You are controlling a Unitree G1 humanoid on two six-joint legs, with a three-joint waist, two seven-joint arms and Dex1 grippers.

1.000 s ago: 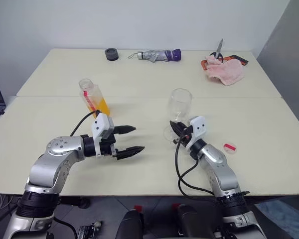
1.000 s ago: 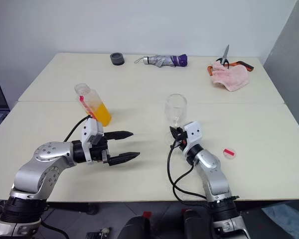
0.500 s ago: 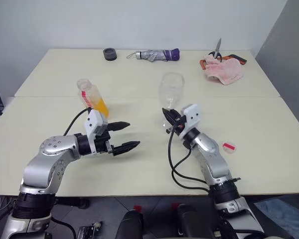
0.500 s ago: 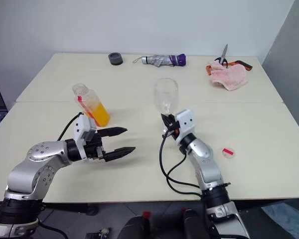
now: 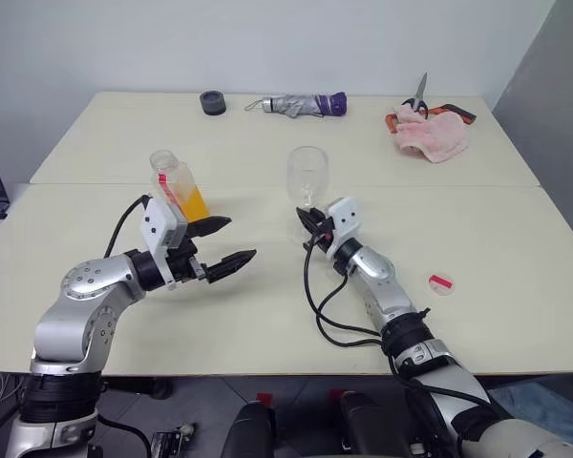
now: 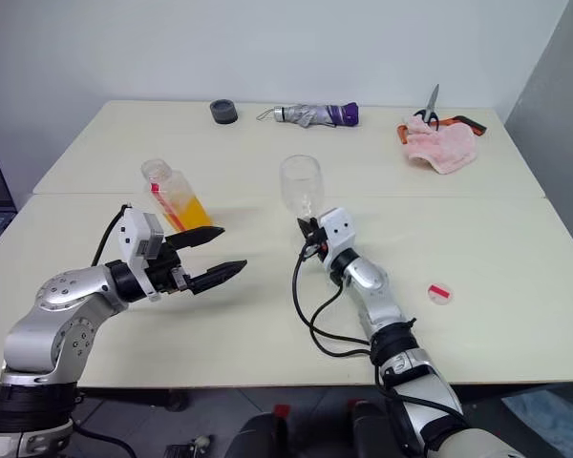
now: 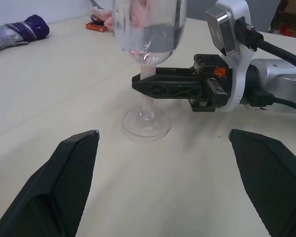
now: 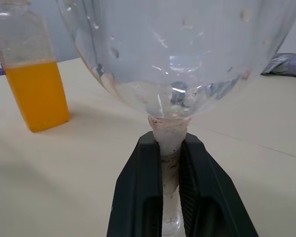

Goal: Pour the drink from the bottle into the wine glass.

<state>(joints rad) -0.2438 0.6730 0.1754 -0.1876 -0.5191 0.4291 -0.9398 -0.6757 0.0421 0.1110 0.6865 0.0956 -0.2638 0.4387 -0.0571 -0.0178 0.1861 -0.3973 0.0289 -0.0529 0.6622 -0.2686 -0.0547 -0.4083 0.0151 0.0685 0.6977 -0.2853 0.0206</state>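
Observation:
The bottle [image 5: 177, 186] stands uncapped on the table's left half, the orange drink [image 8: 37, 89] filling its lower part. My left gripper [image 5: 241, 239] is open just to the right of it, its fingers [image 7: 74, 168] spread wide and holding nothing. At mid-table stands the empty wine glass [image 5: 307, 175], upright, with my right gripper [image 5: 312, 218] shut on its stem [image 8: 170, 143]. The glass's foot [image 7: 146, 129] looks to rest on the table. In the left wrist view the glass [image 7: 148, 29] is straight ahead of the open fingers.
A small red-and-white cap [image 5: 440, 282] lies to the right. Along the far edge are a black roll [image 5: 213, 102], a folded umbrella [image 5: 296, 105], and a pink cloth [image 5: 430, 132] with scissors [image 5: 418, 95]. A seam [image 5: 458, 185] splits the table.
My right gripper has carried the wine glass left and farther away, closer to the bottle. The left gripper has shifted slightly left and up, still open.

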